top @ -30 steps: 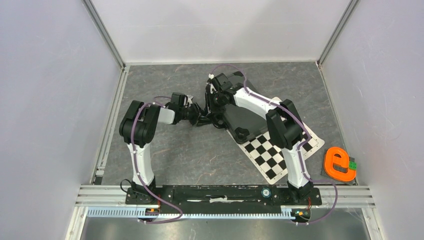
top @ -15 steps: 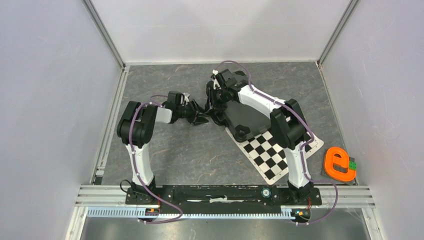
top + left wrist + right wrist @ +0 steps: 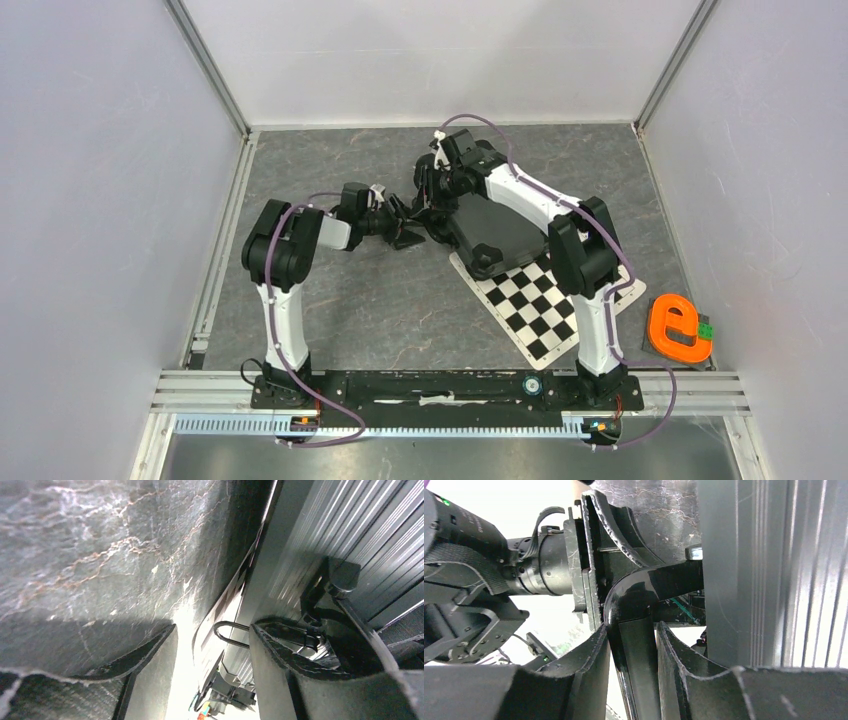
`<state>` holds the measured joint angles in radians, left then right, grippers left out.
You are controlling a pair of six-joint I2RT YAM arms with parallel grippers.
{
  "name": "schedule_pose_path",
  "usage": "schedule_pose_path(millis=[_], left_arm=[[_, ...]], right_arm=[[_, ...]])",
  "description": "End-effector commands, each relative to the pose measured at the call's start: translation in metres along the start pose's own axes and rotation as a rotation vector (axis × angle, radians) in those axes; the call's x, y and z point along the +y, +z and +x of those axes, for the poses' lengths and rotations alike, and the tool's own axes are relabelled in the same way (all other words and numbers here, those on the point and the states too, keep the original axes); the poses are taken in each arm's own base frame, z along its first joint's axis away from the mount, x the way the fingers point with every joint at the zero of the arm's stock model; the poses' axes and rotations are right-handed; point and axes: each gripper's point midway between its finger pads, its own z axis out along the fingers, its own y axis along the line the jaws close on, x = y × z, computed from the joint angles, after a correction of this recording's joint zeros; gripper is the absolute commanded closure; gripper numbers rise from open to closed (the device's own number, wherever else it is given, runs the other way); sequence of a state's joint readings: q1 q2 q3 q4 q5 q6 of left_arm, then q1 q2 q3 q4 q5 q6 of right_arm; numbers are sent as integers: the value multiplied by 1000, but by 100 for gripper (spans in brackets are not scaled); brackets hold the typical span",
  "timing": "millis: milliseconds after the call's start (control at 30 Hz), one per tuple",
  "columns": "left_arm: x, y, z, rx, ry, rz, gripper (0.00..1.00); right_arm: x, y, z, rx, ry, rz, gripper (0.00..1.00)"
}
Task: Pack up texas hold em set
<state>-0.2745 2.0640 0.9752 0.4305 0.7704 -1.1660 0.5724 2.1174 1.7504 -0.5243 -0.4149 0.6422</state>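
The poker set's case (image 3: 497, 232) is dark with ribbed metal sides and lies partly on the checkerboard mat. My right gripper (image 3: 432, 196) is at its left end. In the right wrist view it (image 3: 633, 652) is shut on the case's black handle (image 3: 639, 680), next to the ribbed wall (image 3: 764, 570). My left gripper (image 3: 405, 229) meets the same end from the left. In the left wrist view it (image 3: 212, 652) is open, with a wire latch loop (image 3: 231, 633) and the case edge between the jaws and the ribbed side (image 3: 345, 525) to the right. No chips or cards show.
A black-and-white checkerboard mat (image 3: 545, 315) lies under the case at the centre right. An orange letter-e shape (image 3: 680, 329) with a green block sits at the right wall. White walls enclose the grey mat floor (image 3: 340, 300).
My right gripper has moved toward the back with the handle, and the case's left end has shifted with it. My left gripper has followed slightly up and back.
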Motion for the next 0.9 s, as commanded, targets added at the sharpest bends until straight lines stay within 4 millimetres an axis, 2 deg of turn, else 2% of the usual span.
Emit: schedule_pose_path(millis=[0,300,533,633,733,867], left_arm=[[-15,7,-8,-13,-34,63,38],[-31,31,-4,13,-119,139,33],[-33,42,-10,1,-167,148,33],[-41,49,-8,23,-172,161,34],[-52,53,-2,53,-206,198,42],[-62,44,2,69,-226,246,60]], right_arm=[[82,-72,-68,-180,-2,-300,100],[85,-81,-78,-193,16,-341,100],[86,-87,-83,-199,23,-361,100],[85,-90,-84,-199,27,-368,100],[86,-91,-86,-202,30,-375,100],[83,-90,-86,-201,34,-373,100]])
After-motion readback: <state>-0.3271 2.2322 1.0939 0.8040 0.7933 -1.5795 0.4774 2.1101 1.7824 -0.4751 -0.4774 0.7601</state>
